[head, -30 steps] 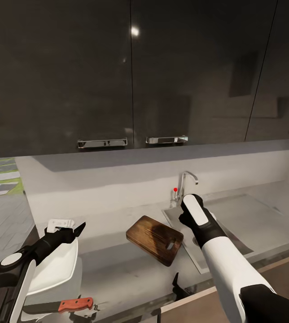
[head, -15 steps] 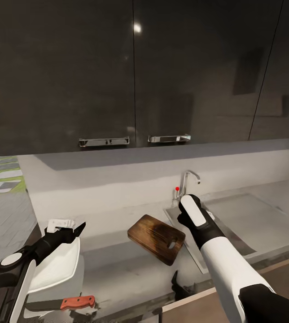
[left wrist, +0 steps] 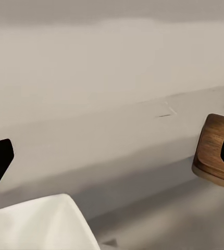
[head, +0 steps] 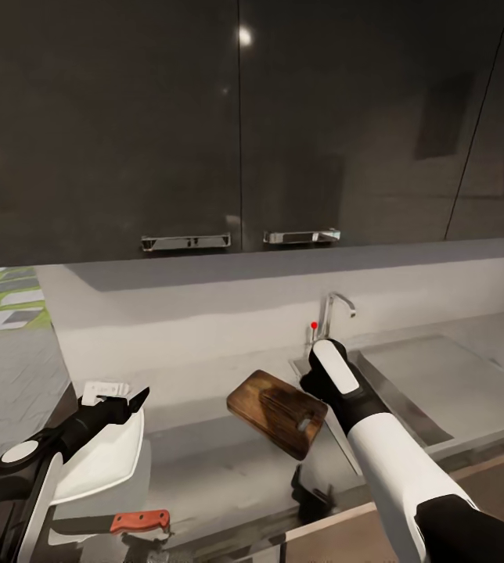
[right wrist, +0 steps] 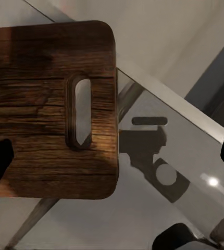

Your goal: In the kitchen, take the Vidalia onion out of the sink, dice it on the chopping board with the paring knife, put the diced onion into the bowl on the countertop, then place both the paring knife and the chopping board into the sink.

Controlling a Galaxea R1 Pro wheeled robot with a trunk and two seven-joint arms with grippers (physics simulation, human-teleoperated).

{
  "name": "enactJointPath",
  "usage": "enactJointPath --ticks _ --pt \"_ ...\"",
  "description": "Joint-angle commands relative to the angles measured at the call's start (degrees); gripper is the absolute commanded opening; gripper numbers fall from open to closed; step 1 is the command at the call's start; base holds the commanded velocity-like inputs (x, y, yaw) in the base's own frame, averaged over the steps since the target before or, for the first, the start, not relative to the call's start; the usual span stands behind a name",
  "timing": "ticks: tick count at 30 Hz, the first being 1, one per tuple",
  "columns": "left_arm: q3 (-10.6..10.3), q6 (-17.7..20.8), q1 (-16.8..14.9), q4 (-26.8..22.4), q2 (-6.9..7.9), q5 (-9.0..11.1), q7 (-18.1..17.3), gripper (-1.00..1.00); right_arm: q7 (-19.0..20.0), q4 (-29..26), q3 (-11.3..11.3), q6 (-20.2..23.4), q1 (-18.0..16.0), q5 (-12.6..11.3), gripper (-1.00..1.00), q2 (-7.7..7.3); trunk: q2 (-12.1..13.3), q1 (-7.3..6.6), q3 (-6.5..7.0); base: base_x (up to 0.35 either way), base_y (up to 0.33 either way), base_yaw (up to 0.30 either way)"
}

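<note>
Chopping board [right wrist: 49,109] slot clear at right wrist — jaws seemingly apart.

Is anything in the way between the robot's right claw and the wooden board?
No, nothing visible blocks it. The right gripper hangs open right above the chopping board, near its handle slot, beside the sink.

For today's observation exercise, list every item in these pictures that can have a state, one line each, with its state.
Chopping board: flat on counter, bare, handle end by sink.
Knife: lying on counter, unheld.
Bowl: upright.
Left gripper: jaws open, empty.
Right gripper: jaws open, above board's handle slot.
</note>
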Motion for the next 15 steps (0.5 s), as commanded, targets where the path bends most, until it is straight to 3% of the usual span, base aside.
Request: enactJointPath --ticks 1,15 --pt "0.1 0.4 0.0 0.0 -0.01 0.1 -0.3 1.0 -0.4 0.0 0.1 0.6 0.0 -0.8 1.0 -0.03 -0.1 0.02 -0.07 0.0 0.0 0.004" --pt "0.1 0.4 0.0 0.0 -0.01 0.1 -0.3 1.0 -0.2 -0.1 -0.2 0.5 -0.1 -1.8 1.0 -0.17 -0.1 0.02 -0.17 0.0 0.0 0.0"
